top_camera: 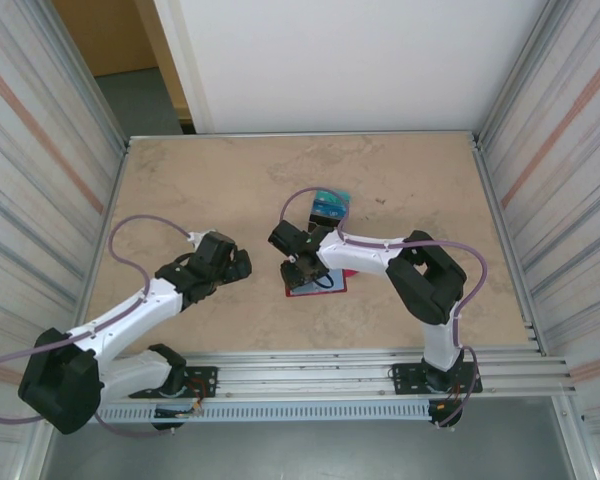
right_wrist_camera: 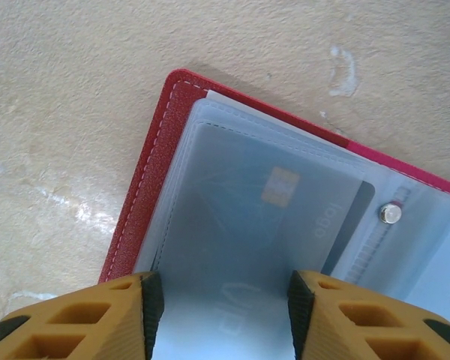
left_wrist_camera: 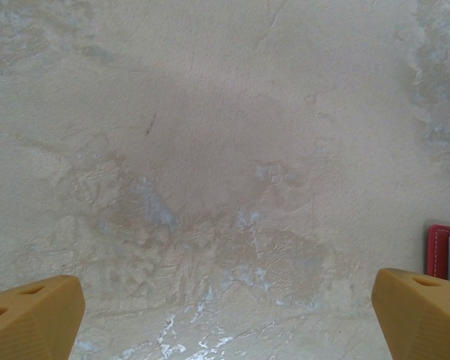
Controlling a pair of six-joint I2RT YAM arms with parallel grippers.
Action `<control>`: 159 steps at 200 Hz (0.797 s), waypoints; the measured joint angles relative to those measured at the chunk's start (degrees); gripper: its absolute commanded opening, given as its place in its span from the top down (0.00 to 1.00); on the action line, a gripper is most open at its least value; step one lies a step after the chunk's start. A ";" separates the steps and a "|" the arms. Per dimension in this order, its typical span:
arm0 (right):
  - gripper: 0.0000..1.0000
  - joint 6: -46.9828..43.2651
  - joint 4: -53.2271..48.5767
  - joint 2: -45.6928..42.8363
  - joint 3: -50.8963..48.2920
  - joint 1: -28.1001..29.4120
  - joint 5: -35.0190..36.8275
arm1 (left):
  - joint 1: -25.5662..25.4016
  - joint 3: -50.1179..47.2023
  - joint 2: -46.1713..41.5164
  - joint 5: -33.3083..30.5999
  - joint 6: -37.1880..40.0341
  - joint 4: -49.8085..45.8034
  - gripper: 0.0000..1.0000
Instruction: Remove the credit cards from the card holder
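Observation:
The red card holder [right_wrist_camera: 146, 195] lies open on the table, its clear pockets up. One of the credit cards [right_wrist_camera: 270, 210], bluish with a gold chip, sits inside the top pocket. My right gripper [right_wrist_camera: 225, 319] hangs right over that pocket, jaws partly apart, one pad at each side of it; I cannot tell whether they touch it. From above, the card holder [top_camera: 325, 287] shows under the right gripper [top_camera: 298, 268]. Teal and blue credit cards [top_camera: 330, 207] lie stacked farther back. My left gripper [top_camera: 238, 265] stands wide open over bare table, left of the holder.
Metal walls [top_camera: 40, 170] close in the table on both sides, with a rail [top_camera: 320, 365] along the near edge. In the left wrist view the card holder's red edge [left_wrist_camera: 439, 251] shows at the right, beyond the left gripper [left_wrist_camera: 229, 311].

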 measured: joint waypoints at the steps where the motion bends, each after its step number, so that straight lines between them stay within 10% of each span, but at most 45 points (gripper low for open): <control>1: 0.47 -0.02 0.02 -0.02 -0.02 0.00 0.02 | -0.02 0.00 0.02 0.00 0.00 -0.02 0.01; 159: 0.44 0.22 -0.24 -2.34 -2.34 1.33 -0.26 | -0.04 0.44 0.72 0.17 0.20 0.13 0.01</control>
